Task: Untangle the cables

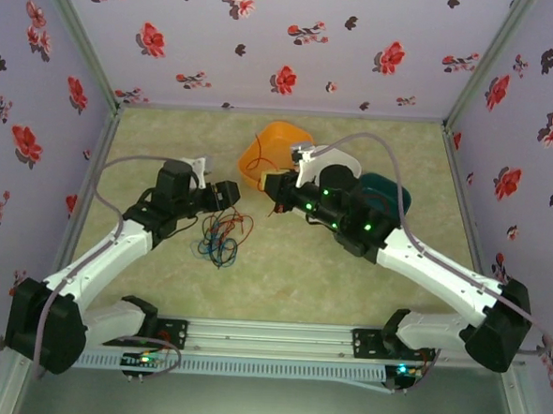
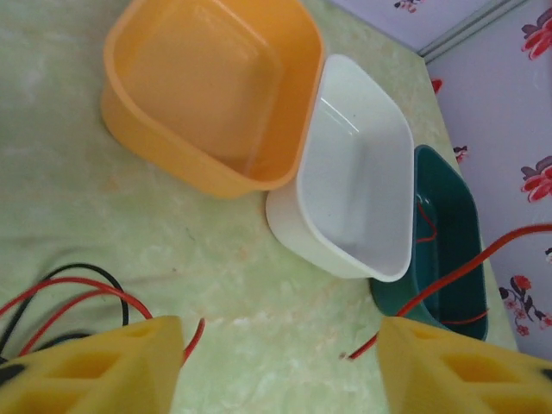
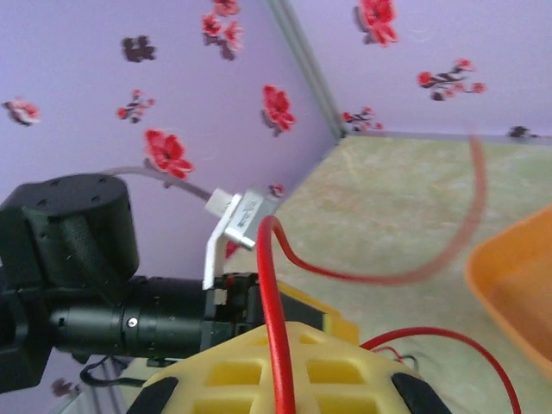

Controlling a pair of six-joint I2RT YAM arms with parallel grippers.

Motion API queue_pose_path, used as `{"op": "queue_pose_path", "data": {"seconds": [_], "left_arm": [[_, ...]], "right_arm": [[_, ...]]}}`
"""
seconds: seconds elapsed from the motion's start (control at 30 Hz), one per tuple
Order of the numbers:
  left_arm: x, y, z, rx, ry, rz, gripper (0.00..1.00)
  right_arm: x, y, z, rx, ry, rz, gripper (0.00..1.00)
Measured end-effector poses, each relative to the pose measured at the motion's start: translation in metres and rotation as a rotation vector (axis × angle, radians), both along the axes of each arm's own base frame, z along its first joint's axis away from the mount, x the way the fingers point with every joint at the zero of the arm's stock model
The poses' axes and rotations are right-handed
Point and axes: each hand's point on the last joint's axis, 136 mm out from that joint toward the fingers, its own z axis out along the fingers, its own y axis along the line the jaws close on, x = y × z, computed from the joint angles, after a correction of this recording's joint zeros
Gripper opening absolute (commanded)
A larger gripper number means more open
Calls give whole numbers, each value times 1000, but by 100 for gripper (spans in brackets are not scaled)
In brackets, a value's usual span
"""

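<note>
The cables (image 1: 222, 236) lie in a loose red, blue and black tangle on the table between the arms. My left gripper (image 1: 228, 195) hovers well above the heap. In the left wrist view that gripper (image 2: 283, 328) is open and holds nothing; a red cable (image 2: 483, 259) runs past the right finger and black and red loops (image 2: 86, 274) lie by the left one. My right gripper (image 1: 277, 190) faces the left one. In its wrist view the right gripper (image 3: 285, 345) is shut on a red cable (image 3: 269, 259) that rises from the jaws and curves off right.
An orange bowl (image 1: 275, 149), a white bowl (image 1: 343, 162) and a teal bowl (image 1: 390, 190) stand in a row behind the right gripper. A thin red cable (image 2: 427, 220) lies inside the teal bowl (image 2: 448, 198). Flowered walls (image 1: 287, 39) enclose the table.
</note>
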Motion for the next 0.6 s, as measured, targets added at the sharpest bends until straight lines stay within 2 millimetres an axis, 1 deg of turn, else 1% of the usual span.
{"op": "queue_pose_path", "data": {"seconds": [0.1, 0.17, 0.23, 0.3, 0.37, 0.47, 0.53, 0.6], "left_arm": [[1, 3, -1, 6, -8, 21, 81], [3, 8, 5, 15, -32, 45, 90], [4, 15, 13, 25, -69, 77, 99], [3, 22, 21, 31, -100, 109, 100], [3, 29, 29, 37, -128, 138, 100], [2, 38, 37, 48, -162, 179, 100], [2, 44, 38, 62, -171, 201, 100], [1, 47, 37, 80, -170, 213, 100]], "right_arm": [[6, -23, 6, -64, 8, -84, 0], [10, -41, 13, -98, 9, -147, 0], [16, -64, 21, -132, 10, -227, 0], [19, -86, 24, -165, 19, -300, 0], [23, -107, 24, -200, 32, -370, 0], [29, -138, 16, -255, 60, -464, 0], [34, -157, 7, -297, 85, -523, 0], [40, -172, 0, -328, 104, -569, 0]]}}
